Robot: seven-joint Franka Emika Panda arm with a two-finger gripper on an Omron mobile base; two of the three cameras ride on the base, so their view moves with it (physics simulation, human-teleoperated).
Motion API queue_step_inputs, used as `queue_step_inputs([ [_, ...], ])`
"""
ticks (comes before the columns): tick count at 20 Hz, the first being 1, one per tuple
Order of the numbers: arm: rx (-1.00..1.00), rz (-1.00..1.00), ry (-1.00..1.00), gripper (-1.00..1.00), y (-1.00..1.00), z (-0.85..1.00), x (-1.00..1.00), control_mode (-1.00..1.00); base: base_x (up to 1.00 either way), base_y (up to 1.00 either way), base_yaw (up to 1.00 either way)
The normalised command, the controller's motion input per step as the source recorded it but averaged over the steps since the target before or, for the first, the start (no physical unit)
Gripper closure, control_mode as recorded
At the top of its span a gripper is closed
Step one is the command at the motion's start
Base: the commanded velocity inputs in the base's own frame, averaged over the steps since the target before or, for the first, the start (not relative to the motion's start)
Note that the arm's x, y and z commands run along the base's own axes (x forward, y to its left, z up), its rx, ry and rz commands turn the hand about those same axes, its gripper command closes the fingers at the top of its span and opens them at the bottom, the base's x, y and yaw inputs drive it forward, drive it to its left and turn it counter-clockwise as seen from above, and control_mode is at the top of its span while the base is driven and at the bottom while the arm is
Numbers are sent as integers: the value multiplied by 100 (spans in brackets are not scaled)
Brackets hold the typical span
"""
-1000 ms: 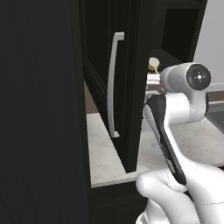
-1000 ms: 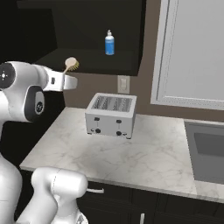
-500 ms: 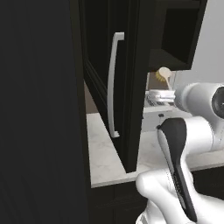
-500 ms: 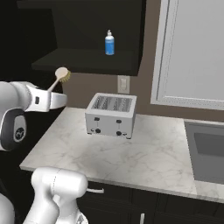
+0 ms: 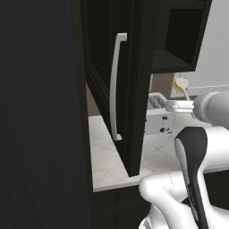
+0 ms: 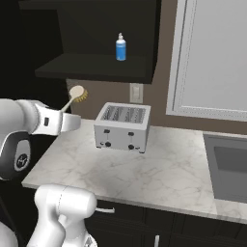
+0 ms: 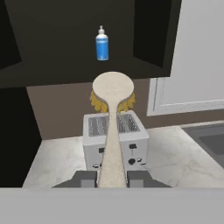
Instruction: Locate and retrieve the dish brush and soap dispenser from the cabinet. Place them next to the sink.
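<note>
My gripper (image 7: pixel 111 179) is shut on the thin handle of the dish brush (image 7: pixel 113 89), whose round tan head points up and away from the hand. Seen from the right base, the dish brush (image 6: pixel 76 92) hangs over the counter's left end, left of the toaster, with the gripper (image 6: pixel 71 120) below it. The left base view shows the brush (image 5: pixel 180 83) past the open cabinet door (image 5: pixel 136 67). The blue soap dispenser (image 6: pixel 120 48) stands upright on the open cabinet's shelf (image 6: pixel 91 67), also ahead as the soap dispenser (image 7: pixel 102 43). The dark sink (image 6: pixel 229 164) lies at the counter's right end.
A silver-white toaster (image 6: pixel 123 126) stands on the marble counter (image 6: pixel 144 173) under the shelf, directly beyond the brush as the toaster (image 7: pixel 116 140). The open door with its long bar handle (image 5: pixel 114 89) juts out on the left. A pale wall cabinet door (image 6: pixel 212 58) hangs above the sink.
The arm has lowered and drawn the held brush down and out of the cabinet, towards the toaster's height. The soap dispenser and toaster have not moved.
</note>
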Motion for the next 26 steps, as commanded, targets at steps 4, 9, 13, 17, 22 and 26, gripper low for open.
queue_step_inputs([
  [4, -1, -1, 6, 100, -48, -26, -1, -100, 0, 0, 0],
  [9, -1, 0, 2, 100, -46, -34, -10, -100, 0, 0, 0],
  [13, -1, 2, 6, 100, -42, -30, -7, -100, 0, 0, 0],
  [17, -2, 3, 8, 100, -40, -26, 0, -100, 0, 0, 0],
  [22, -1, 8, 5, 100, -41, -27, 9, -100, 0, 0, 0],
  [26, 0, 10, 1, 100, -42, -28, 12, -100, 0, 0, 0],
])
